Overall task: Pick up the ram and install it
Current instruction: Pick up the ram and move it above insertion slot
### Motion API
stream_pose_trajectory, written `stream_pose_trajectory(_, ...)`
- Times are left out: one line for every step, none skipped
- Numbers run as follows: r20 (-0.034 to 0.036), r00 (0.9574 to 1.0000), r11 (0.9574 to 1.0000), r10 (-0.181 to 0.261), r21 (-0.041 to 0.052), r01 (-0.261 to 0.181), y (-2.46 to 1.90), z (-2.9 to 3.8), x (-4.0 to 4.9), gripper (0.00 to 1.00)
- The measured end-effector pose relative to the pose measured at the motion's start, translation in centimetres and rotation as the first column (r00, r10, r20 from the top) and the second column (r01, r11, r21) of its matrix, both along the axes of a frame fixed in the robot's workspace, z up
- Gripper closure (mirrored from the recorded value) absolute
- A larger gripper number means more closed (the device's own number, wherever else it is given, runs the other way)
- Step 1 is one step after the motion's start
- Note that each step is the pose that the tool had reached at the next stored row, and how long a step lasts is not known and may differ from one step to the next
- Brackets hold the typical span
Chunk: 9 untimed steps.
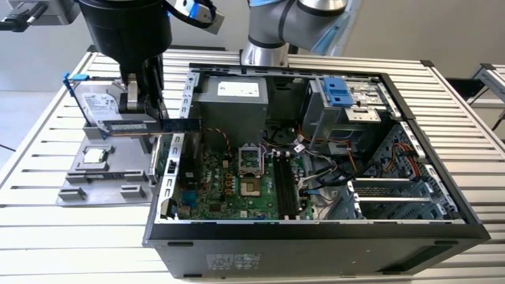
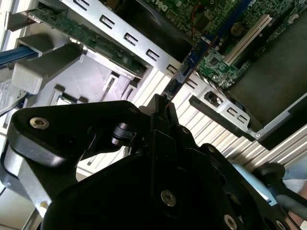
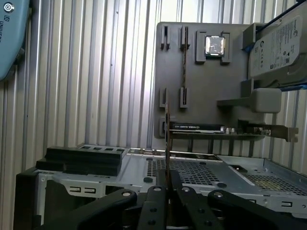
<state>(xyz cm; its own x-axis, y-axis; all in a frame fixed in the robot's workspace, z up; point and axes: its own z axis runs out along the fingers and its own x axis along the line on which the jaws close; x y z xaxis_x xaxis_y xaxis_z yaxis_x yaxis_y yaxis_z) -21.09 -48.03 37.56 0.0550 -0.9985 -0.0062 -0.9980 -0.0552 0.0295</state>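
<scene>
Between tray (image 1: 87,177) and case (image 1: 316,251), we log jaws pinching the ram (image 1: 177,124) (on edge, presumably to suit a slot).

1. The exterior view stands well off and high, looking down on the whole open case (image 1: 316,248), with the claw (image 1: 141,117) just beside its edge.
2. The first wrist view sits close behind the claw (image 3: 168,184), sighting along it — ram (image 3: 166,139) edge-on, grey tray (image 3: 192,86) beyond.
3. The second wrist view, equally close, looks past the claw (image 2: 160,103) to the motherboard (image 2: 249,19); both wrist views share the ram (image 2: 194,55).
</scene>
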Motion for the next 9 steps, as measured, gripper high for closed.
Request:
stream_pose_trajectory(0.0,1.0,1.0,0.0,0.0,0.0,0.0,0.0,0.1,1.0)
stream_pose_trajectory(0.0,1.0,1.0,0.0,-0.0001,0.0,0.0,0.0,0.2,1.0)
stream_pose_trajectory(0.0001,1.0,1.0,0.0,0.0,0.0,0.0,0.0,0.29,1.0)
stream_pose_trajectory(0.0,1.0,1.0,0.0,0.0,0.0,0.0,0.0,0.36,1.0)
stream_pose_trajectory(0.0,1.0,1.0,0.0,0.0,0.0,0.0,0.0,0.43,1.0)
stream_pose_trajectory(0.0,1.0,1.0,0.0,0.0,0.0,0.0,0.0,0.5,1.0)
stream_pose_trajectory(0.0,1.0,1.0,0.0,0.0,0.0,0.0,0.0,0.56,1.0)
stream_pose_trajectory(0.0,1.0,1.0,0.0,0.0,0.0,0.0,0.0,0.63,1.0)
stream_pose_trajectory(0.0,1.0,1.0,0.0,0.0,0.0,0.0,0.0,0.7,1.0)
